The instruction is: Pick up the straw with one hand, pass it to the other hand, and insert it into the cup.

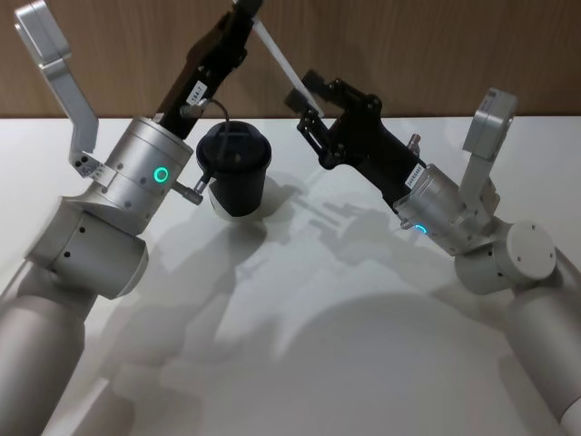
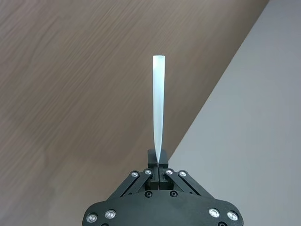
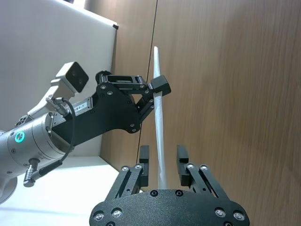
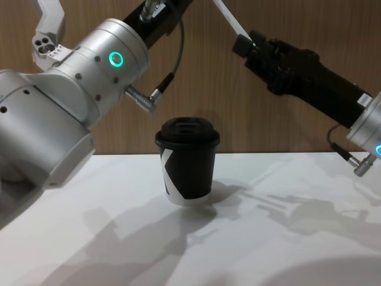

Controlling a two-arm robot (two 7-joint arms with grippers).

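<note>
Wood wall (image 1: 408, 45) behind bench (image 1: 300, 363); left gripper (image 2: 159, 159) clamps straw (image 2: 159, 103), axis 11-to-5 in head view; right gripper (image 3: 162, 160) open astride it; cup (image 1: 234, 162) at 6 o'clock from left gripper.

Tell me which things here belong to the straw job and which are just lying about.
Job: the straw, clamped in the left end effector; the right end effector, open around it; the lidded cup.
Not the job: the table; the wooden wall behind.
</note>
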